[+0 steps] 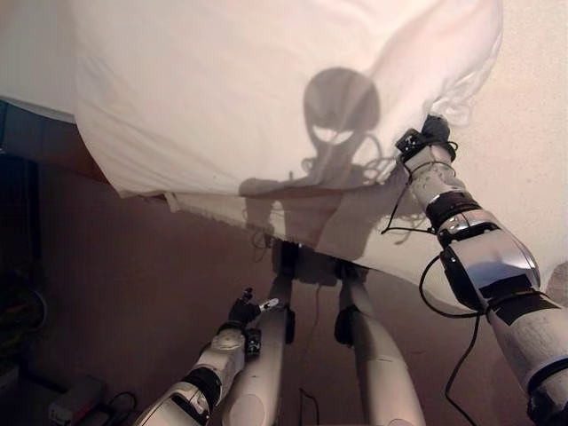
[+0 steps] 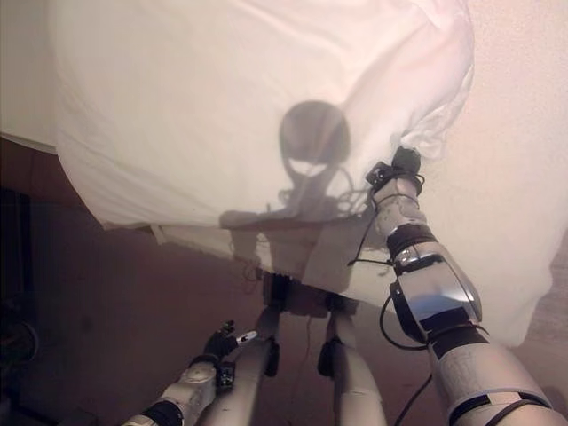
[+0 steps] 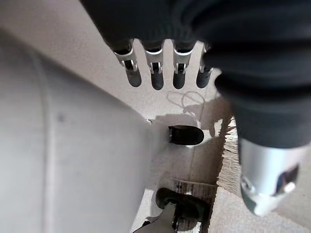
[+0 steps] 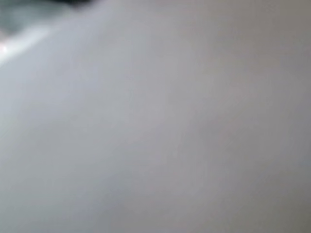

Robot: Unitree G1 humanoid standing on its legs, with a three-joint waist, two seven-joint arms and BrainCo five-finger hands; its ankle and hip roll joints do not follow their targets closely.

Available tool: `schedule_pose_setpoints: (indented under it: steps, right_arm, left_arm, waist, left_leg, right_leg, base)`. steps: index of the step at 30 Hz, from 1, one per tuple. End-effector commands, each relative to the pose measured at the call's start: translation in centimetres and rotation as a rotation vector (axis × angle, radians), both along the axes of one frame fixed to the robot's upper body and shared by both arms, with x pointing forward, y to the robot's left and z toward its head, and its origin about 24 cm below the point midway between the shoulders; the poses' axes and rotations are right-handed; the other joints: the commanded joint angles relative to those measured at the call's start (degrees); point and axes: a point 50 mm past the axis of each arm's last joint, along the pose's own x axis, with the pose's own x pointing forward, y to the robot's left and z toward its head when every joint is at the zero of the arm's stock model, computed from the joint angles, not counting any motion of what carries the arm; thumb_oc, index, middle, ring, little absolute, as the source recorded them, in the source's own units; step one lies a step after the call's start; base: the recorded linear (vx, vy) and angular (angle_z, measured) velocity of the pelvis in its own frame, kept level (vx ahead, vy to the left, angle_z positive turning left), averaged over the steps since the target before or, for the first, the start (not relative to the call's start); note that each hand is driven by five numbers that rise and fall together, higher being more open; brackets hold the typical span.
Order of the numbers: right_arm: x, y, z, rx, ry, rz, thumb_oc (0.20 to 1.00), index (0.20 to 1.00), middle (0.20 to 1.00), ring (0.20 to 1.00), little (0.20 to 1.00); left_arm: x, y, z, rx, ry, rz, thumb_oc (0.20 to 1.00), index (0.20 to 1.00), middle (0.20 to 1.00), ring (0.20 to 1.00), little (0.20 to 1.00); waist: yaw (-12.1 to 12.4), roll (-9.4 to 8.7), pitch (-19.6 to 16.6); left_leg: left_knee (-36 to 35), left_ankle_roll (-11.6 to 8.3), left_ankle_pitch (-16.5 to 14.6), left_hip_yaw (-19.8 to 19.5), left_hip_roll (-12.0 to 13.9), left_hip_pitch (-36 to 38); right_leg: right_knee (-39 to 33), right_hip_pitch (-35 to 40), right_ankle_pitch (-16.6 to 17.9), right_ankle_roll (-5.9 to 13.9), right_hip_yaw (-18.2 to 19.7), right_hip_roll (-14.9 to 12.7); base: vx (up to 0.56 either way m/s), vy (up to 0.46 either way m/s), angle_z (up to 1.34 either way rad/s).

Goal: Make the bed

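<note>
Low on the left, the left hand [image 1: 241, 312] hangs by the robot's side above the reddish-brown floor [image 1: 133, 293], well below the bedding and touching nothing. Seen from its own wrist, its silver, dark-tipped fingers [image 3: 156, 77] point down in a loose, nearly straight row with the thumb [image 3: 185, 135] set apart, and nothing lies between them; a pale floor and the frayed edge of the white bed cover show beneath.

Across the middle, a large white fabric quilt [image 1: 266, 98] lies spread out across the top of the bed [image 1: 532, 160], its lower hem free above the floor.

To the right, the right arm reaches up to the quilt's bunched right-hand edge. The right hand [image 1: 435, 130] sits against those gathered folds and its fingers are buried in the cloth, so I cannot tell whether they are curled on it or not. From that wrist, plain white cloth lies close against the camera.
</note>
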Motion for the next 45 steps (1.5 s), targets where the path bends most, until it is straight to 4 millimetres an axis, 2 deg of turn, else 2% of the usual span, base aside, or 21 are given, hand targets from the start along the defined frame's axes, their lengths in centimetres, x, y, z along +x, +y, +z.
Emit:
schedule_pose_setpoints:
  steps: [1, 8, 12, 13, 14, 15, 16, 19, 20, 22, 23, 25, 32, 38, 42, 45]
  right_arm:
    - [0.0, 1.2, 2.6, 0.01, -0.12, 0.008, 0.2, 0.2, 0.2, 0.2, 0.2]
    - [-0.2, -0.2, 1.1, -0.037, -0.052, -0.039, 0.2, 0.2, 0.2, 0.2, 0.2]
    - [-0.3, 0.2, 0.9, -0.063, -0.071, -0.024, 0.2, 0.2, 0.2, 0.2, 0.2]
    - [-0.7, 1.6, 1.1, -0.11, -0.146, 0.031, 0.2, 0.2, 0.2, 0.2, 0.2]
    - [-0.8, 1.6, 1.1, -0.11, -0.148, 0.031, 0.2, 0.2, 0.2, 0.2, 0.2]
    - [-1.3, 2.6, 0.9, -0.105, -0.205, 0.07, 0.2, 0.2, 0.2, 0.2, 0.2]
    - [-1.4, 2.7, 0.9, -0.105, -0.206, 0.069, 0.2, 0.2, 0.2, 0.2, 0.2]
    - [-3.3, 3.8, -0.3, -0.084, -0.3, 0.113, 0.2, 0.2, 0.2, 0.2, 0.2]
    - [-3.3, 3.8, -0.3, -0.084, -0.301, 0.112, 0.2, 0.2, 0.2, 0.2, 0.2]
    - [-4.4, 3.9, -1.1, -0.055, -0.327, 0.109, 0.2, 0.2, 0.2, 0.2, 0.2]
    - [-4.4, 3.9, -1.1, -0.055, -0.328, 0.108, 0.2, 0.2, 0.2, 0.2, 0.2]
    - [-4.9, 3.9, -0.8, -0.065, -0.358, 0.11, 0.2, 0.2, 0.2, 0.2, 0.2]
    - [-6.0, 4.6, 0.1, -0.045, -0.42, 0.128, 0.2, 0.2, 0.2, 0.2, 0.2]
    - [-6.4, 5.1, 0.6, -0.02, -0.448, 0.139, 0.2, 0.2, 0.2, 0.2, 0.2]
    - [-6.7, 5.8, 0.8, 0.014, -0.462, 0.15, 0.2, 0.2, 0.2, 0.2, 0.2]
    - [-6.7, 6.0, 0.9, 0.014, -0.464, 0.151, 0.2, 0.2, 0.2, 0.2, 0.2]
  left_arm:
    - [-0.2, -1.1, -0.2, 0.003, 0.023, -0.021, 1.0, 1.0, 1.0, 1.0, 1.0]
    - [-0.1, -0.9, -0.2, 0.017, 0.017, -0.021, 1.0, 1.0, 1.0, 1.0, 1.0]
    - [0.2, -1.2, 0.2, -0.009, -0.009, -0.013, 1.0, 1.0, 1.0, 1.0, 1.0]
    - [0.7, -2.2, 1.2, -0.093, -0.066, -0.024, 1.0, 1.0, 1.0, 1.0, 1.0]
    - [0.7, -2.1, 1.2, -0.093, -0.067, -0.023, 1.0, 1.0, 1.0, 1.0, 1.0]
    - [1.0, -3.0, 2.2, -0.163, -0.114, -0.035, 1.0, 1.0, 1.0, 1.0, 1.0]
    - [1.1, -3.0, 2.2, -0.162, -0.115, -0.035, 1.0, 1.0, 1.0, 1.0, 1.0]
    - [1.4, -5.2, 4.3, -0.317, -0.186, -0.098, 1.0, 1.0, 1.0, 1.0, 1.0]
    - [1.4, -5.2, 4.3, -0.317, -0.187, -0.099, 1.0, 1.0, 1.0, 1.0, 1.0]
    - [1.9, -7.1, 5.7, -0.457, -0.203, -0.127, 1.0, 1.0, 1.0, 1.0, 1.0]
    - [1.9, -7.1, 5.8, -0.457, -0.204, -0.128, 1.0, 1.0, 1.0, 1.0, 1.0]
    - [2.5, -8.6, 7.1, -0.55, -0.213, -0.165, 1.0, 1.0, 1.0, 1.0, 1.0]
    - [4.3, -12.1, 10.3, -0.755, -0.194, -0.224, 1.0, 1.0, 1.0, 1.0, 1.0]
    - [5.0, -13.7, 11.6, -0.861, -0.17, -0.179, 1.0, 1.0, 1.0, 1.0, 1.0]
    - [5.8, -14.7, 12.4, -0.999, -0.129, -0.035, 1.0, 1.0, 1.0, 1.0, 1.0]
    - [6.3, -14.7, 12.6, -1.039, -0.124, 0.031, 1.0, 1.0, 1.0, 1.0, 1.0]
  waist:
    - [-0.36, -1.54, 1.51]
    - [-0.87, -1.27, 1.51]
    - [-1.27, -1.31, 1.51]
    - [-2.16, -1.91, 1.51]
    - [-2.16, -1.94, 1.51]
    - [-2.79, -2.34, 1.51]
    - [-2.78, -2.38, 1.51]
    - [-4.48, -3.44, 1.51]
    - [-4.45, -3.48, 1.51]
    - [-5.54, -3.95, 1.5]
    - [-5.53, -3.98, 1.5]
    - [-6.35, -4.2, 1.49]
    - [-8.44, -5.32, -1.34]
    - [-8.99, -5.92, -2.94]
    - [-9.34, -6.66, -3.98]
    - [-9.4, -6.85, -4.25]
  left_leg:
    - [-0.06, -1.72, -1.92, 0.38, -2.07, 0.57]
    - [-0.06, -1.43, -2.06, 1.02, -2.26, 0.89]
    - [-0.06, -1.36, -2.22, 1.34, -2.28, 1.56]
    - [-0.06, -1.23, -2.9, 2.07, -2.22, 3.31]
    - [-0.06, -1.2, -2.6, 2.08, -2.25, 3.05]
    - [-0.06, -1.05, -3.17, 2.53, -2.23, 4.5]
    - [-0.06, -1.02, -2.9, 2.54, -2.26, 4.29]
    - [-0.06, -0.52, -4.01, 3.74, -2.38, 8.25]
    - [-0.06, -0.5, -3.78, 3.76, -2.41, 8.08]
    - [-0.03, -0.33, -4.83, 4.31, -2.4, 11.54]
    - [-0.04, -0.31, -4.61, 4.32, -2.43, 11.38]
    - [0.12, -0.25, -5.35, 4.83, -2.42, 13.86]
    - [0.14, 0.39, -6.34, 6.16, -2.56, 17.69]
    - [-0.06, 0.44, -6.48, 6.42, -2.69, 18.04]
    - [-0.06, 0.4, -6.76, 6.5, -2.78, 18.47]
    - [-0.06, 0.45, -6.83, 6.57, -2.83, 18.64]
  right_leg:
    - [5.15, 4.51, -2.31, 5.86, 2.06, -3.49]
    - [4.86, 4.54, -1.84, 6.13, 2.91, -3.72]
    - [4.9, 4.96, -1.75, 6.18, 3.19, -3.81]
    - [4.92, 6.3, -1.87, 6.28, 3.67, -3.73]
    - [4.88, 6.06, -1.6, 6.25, 3.66, -3.76]
    - [4.87, 7.14, -1.69, 6.35, 4.07, -3.66]
    - [4.83, 6.95, -1.45, 6.33, 4.07, -3.69]
    - [4.74, 10.32, -1.75, 6.49, 4.98, -3.63]
    - [4.69, 10.17, -1.54, 6.47, 4.99, -3.66]
    - [4.46, 13.32, -1.97, 6.74, 5.44, -3.88]
    - [4.39, 13.18, -1.76, 6.73, 5.46, -3.9]
    - [4.73, 15.22, -2.31, 6.92, 5.85, -4.03]
    - [5.54, 17.59, -2.86, 7.35, 7.42, -4.22]
    - [5.18, 17.88, -2.56, 7.59, 7.26, -4.32]
    - [5.73, 18.02, -2.79, 7.56, 7.22, -4.43]
    - [6.17, 17.99, -2.95, 7.53, 7.31, -4.45]
  base:
    - [-0.02, 0.035, 0.0]
    - [-0.02, 0.024, -0.03]
    - [0.0, 0.019, -0.03]
    - [0.0, 0.034, -0.03]
    - [0.01, 0.054, -0.03]
    - [-0.02, 0.023, -0.06]
    - [0.01, 0.035, -0.19]
    - [0.0, 0.025, -0.19]
    - [-0.02, 0.021, -0.1]
    - [0.0, 0.007, -0.18]
    - [-0.01, 0.013, -0.16]
    - [0.0, 0.021, -0.09]
    - [-0.01, 0.012, -0.07]
    - [-0.01, -0.006, -0.03]
    - [0.0, 0.0, 0.0]
    - [0.0, 0.0, 0.0]
